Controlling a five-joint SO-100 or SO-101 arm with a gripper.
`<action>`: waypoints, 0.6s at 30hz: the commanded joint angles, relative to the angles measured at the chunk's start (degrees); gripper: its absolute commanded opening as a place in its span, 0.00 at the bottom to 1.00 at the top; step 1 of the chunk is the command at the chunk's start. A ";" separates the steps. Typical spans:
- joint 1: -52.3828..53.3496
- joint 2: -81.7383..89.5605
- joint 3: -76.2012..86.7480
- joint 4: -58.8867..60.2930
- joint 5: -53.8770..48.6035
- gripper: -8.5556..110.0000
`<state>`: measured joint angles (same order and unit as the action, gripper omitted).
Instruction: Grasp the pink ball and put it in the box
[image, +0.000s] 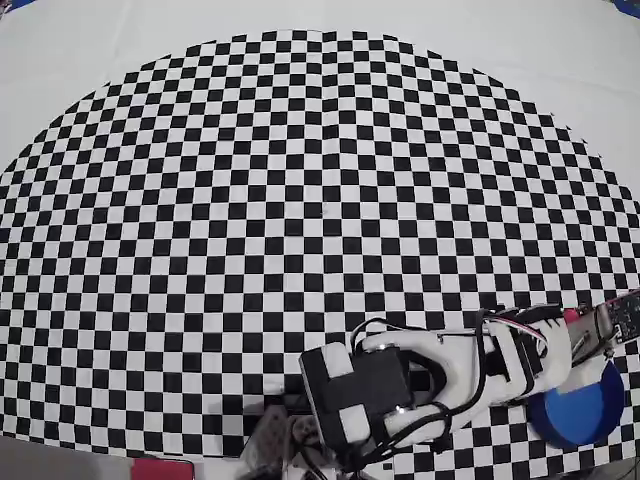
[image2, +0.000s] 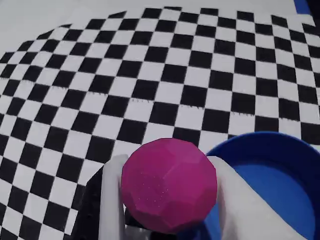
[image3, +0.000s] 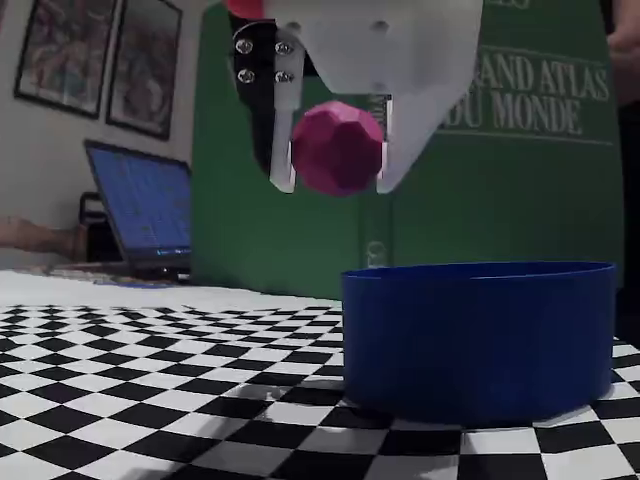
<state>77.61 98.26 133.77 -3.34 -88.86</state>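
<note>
The pink ball (image2: 169, 185) is a faceted magenta sphere, and my gripper (image2: 167, 165) is shut on it with a white finger (image2: 112, 200) pressed on each side. In the fixed view the ball (image3: 337, 147) hangs in the gripper (image3: 334, 185) well above the table, over the left rim of the box (image3: 480, 340). The box (image2: 272, 175) is round, bright blue and low-walled, and sits just right of the ball in the wrist view. In the overhead view the box (image: 585, 415) is at the bottom right, partly under the white arm (image: 440, 375).
A black-and-white checkered mat (image: 300, 200) covers the table, with plain white surface (image: 100, 40) beyond its curved far edge. In the fixed view a laptop (image3: 140, 210) stands at the back left and a large green atlas (image3: 520, 150) stands behind the box.
</note>
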 joint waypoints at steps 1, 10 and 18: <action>1.32 4.22 0.00 -0.70 -0.44 0.07; 3.43 5.45 0.62 -0.70 -0.44 0.07; 5.62 6.33 0.88 -0.70 -0.44 0.07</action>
<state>82.18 101.07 134.74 -3.34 -88.86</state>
